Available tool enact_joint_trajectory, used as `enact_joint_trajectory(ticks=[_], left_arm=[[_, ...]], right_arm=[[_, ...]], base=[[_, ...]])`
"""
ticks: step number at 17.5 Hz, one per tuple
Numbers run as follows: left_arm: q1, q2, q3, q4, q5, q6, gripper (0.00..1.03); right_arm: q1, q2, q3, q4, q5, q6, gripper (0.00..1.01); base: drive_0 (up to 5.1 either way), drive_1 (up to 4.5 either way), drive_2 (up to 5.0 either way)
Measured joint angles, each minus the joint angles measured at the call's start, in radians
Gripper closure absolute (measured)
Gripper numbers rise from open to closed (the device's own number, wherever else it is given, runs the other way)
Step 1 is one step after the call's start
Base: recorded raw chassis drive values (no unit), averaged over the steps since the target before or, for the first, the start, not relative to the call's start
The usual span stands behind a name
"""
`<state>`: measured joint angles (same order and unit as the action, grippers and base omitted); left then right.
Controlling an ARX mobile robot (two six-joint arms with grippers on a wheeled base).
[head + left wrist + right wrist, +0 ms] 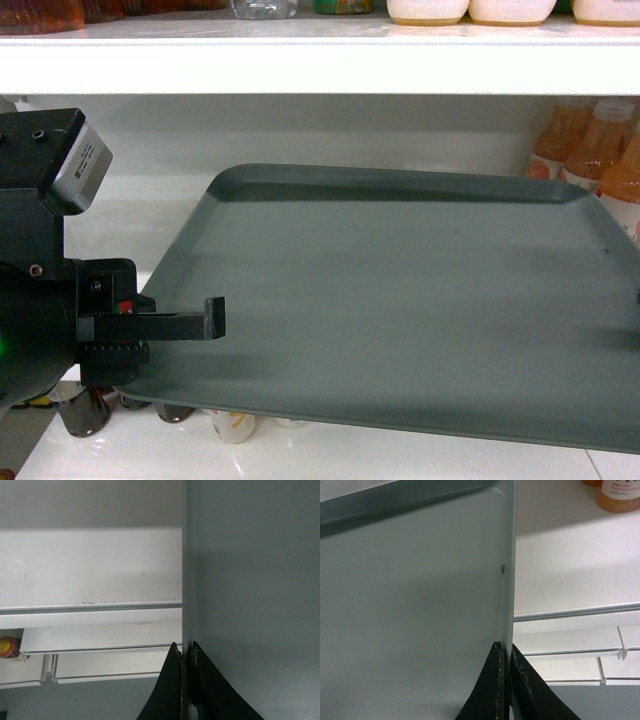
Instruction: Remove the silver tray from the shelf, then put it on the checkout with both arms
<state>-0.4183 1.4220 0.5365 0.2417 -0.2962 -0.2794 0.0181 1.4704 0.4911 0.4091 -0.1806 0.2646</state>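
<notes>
Head view gives me one tray (400,300), held in the air in front of the white shelf (320,70), its left edge pinched by my left gripper (165,335). Each wrist camera shows two black fingers closed on a tray rim: left gripper (186,680) on one edge, right gripper (506,680) on the opposite edge. I count three orange bottles (600,150) at right behind the tray, and several jars (85,410) on the glossy white board below.
</notes>
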Motion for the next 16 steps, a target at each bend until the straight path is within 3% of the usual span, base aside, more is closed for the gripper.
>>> enact_joint_trajectory(ticks=[16], left_arm=[[0.0,0.0,0.0,-0.003,-0.001,0.001,1.0]], right_arm=[[0.0,0.0,0.0,-0.006,0.0,0.001,0.98]], base=[[0.1,-4.25,4.4]])
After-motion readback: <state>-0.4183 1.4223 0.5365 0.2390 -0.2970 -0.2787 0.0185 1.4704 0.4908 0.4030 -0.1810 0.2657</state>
